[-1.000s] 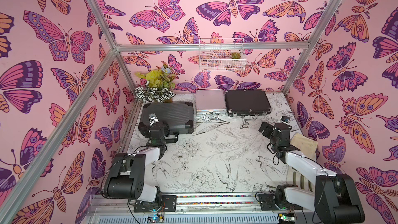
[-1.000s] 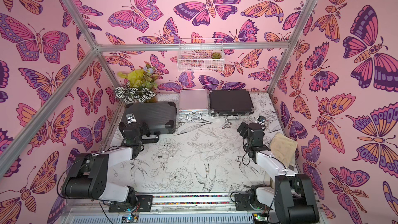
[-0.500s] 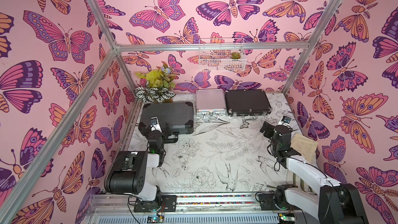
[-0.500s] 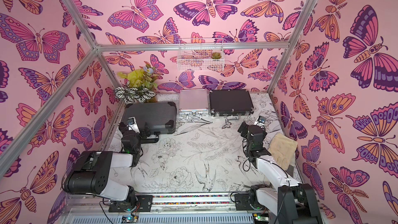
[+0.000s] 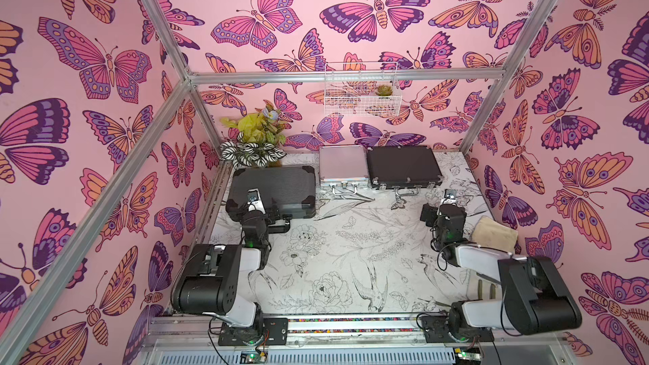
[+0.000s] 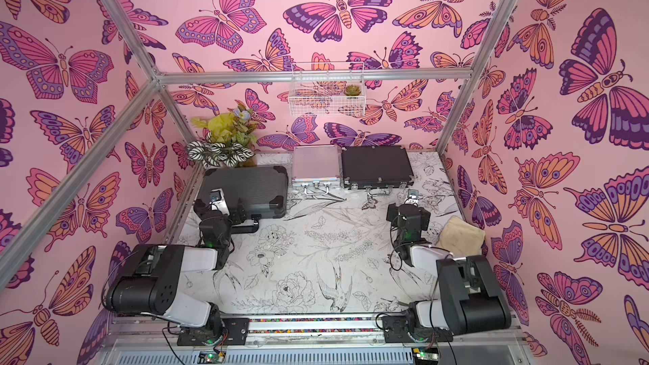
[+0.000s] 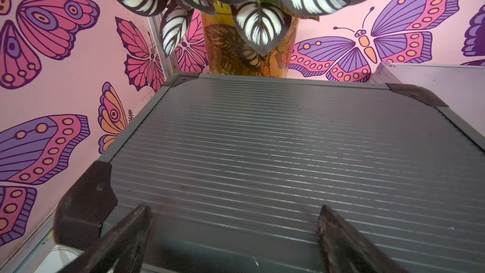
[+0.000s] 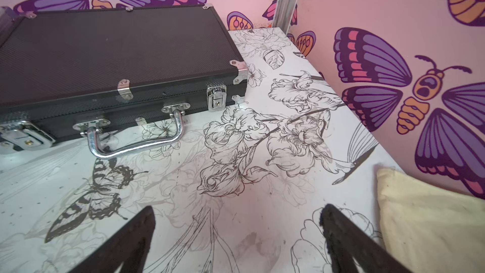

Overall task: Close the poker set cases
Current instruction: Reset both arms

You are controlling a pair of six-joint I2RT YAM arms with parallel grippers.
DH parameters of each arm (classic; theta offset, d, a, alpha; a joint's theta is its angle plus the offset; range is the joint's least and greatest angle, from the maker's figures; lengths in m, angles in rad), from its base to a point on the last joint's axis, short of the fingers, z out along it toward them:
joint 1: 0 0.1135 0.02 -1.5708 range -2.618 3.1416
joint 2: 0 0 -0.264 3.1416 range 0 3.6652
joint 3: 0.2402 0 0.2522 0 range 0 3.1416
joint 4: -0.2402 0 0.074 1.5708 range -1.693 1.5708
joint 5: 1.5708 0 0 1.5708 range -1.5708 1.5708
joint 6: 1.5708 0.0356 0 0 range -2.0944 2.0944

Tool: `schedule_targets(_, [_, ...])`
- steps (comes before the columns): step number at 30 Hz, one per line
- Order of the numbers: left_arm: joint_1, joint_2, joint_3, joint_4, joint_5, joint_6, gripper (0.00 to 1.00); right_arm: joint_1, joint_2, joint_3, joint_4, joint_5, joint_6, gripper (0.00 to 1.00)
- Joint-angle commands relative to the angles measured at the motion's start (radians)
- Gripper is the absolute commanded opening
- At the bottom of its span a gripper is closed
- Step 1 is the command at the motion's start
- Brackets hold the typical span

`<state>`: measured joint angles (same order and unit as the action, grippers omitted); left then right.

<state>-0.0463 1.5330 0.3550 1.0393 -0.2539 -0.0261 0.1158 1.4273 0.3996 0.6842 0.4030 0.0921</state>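
Toward the table's (image 5: pixel 351 247) back lie three closed poker cases (image 5: pixel 274 187) (image 5: pixel 342 165) (image 5: pixel 402 166); two pairs of jaws stand wide, empty.

Nothing readable is showing in any view. The ribbed case (image 5: pixel 272 187), the silver case (image 5: pixel 342 165) and the black case (image 5: pixel 402 166) are carrying no legible label or brand. The walls (image 5: pixel 105 135) and the table (image 5: pixel 351 258) are bearing only drawings.
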Motion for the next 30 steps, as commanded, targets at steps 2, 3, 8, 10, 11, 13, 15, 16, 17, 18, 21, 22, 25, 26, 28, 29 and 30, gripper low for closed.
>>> schedule_targets(2, [-0.002, 0.021, -0.010, -0.071, -0.001, 0.030, 0.99, -0.049, 0.076, -0.032, 0.187, -0.091, -0.009, 0.99])
schedule_targets(3, [-0.001, 0.018, -0.010, -0.077, 0.000, 0.029, 0.99, -0.066, 0.082, -0.041, 0.216, -0.089, 0.007, 1.00])
schedule_targets(8, [-0.001, 0.017, -0.009, -0.078, 0.001, 0.028, 0.99, -0.090, 0.072, -0.039, 0.196, -0.185, -0.005, 0.99])
schedule_targets(10, [-0.001, 0.019, -0.010, -0.079, 0.001, 0.028, 0.99, -0.088, 0.071, -0.029, 0.175, -0.167, -0.002, 0.99])
schedule_targets(11, [0.000, 0.018, -0.009, -0.078, 0.001, 0.029, 0.99, -0.087, 0.070, -0.014, 0.144, -0.155, -0.001, 0.99])
schedule_targets(13, [-0.001, 0.018, -0.009, -0.079, 0.001, 0.029, 0.99, -0.084, 0.072, -0.020, 0.160, -0.148, -0.004, 0.99])
schedule_targets(15, [-0.001, 0.018, -0.010, -0.078, 0.001, 0.028, 0.99, -0.084, 0.070, -0.019, 0.151, -0.148, -0.002, 0.99])
schedule_targets(16, [-0.001, 0.019, -0.008, -0.078, 0.001, 0.028, 0.99, -0.084, 0.071, -0.019, 0.155, -0.148, -0.002, 0.99])
schedule_targets(17, [-0.001, 0.019, -0.010, -0.078, 0.001, 0.028, 0.99, -0.083, 0.071, -0.019, 0.156, -0.148, -0.002, 0.99])
schedule_targets(18, [0.000, 0.018, -0.010, -0.078, 0.001, 0.028, 0.99, -0.083, 0.070, -0.019, 0.152, -0.148, -0.003, 0.99])
schedule_targets(21, [-0.001, 0.018, -0.008, -0.078, 0.001, 0.028, 0.99, -0.083, 0.071, -0.019, 0.153, -0.148, -0.003, 0.99])
schedule_targets(22, [-0.001, 0.018, -0.010, -0.079, 0.001, 0.029, 0.99, -0.084, 0.071, -0.019, 0.155, -0.148, -0.002, 0.99])
schedule_targets(25, [0.000, 0.019, -0.009, -0.079, 0.001, 0.028, 0.99, -0.083, 0.071, -0.018, 0.153, -0.148, -0.002, 0.99])
schedule_targets(26, [-0.001, 0.019, -0.010, -0.078, 0.001, 0.029, 0.99, -0.083, 0.073, -0.018, 0.153, -0.148, -0.002, 0.99])
schedule_targets(28, [-0.001, 0.018, -0.009, -0.078, 0.001, 0.028, 0.99, -0.084, 0.073, -0.016, 0.152, -0.148, -0.002, 0.99])
schedule_targets(29, [-0.001, 0.019, -0.009, -0.078, 0.001, 0.028, 0.99, -0.084, 0.073, -0.016, 0.153, -0.149, -0.002, 0.99])
schedule_targets(30, [-0.001, 0.019, -0.009, -0.078, 0.001, 0.028, 0.99, -0.084, 0.072, -0.018, 0.153, -0.148, -0.003, 0.99])
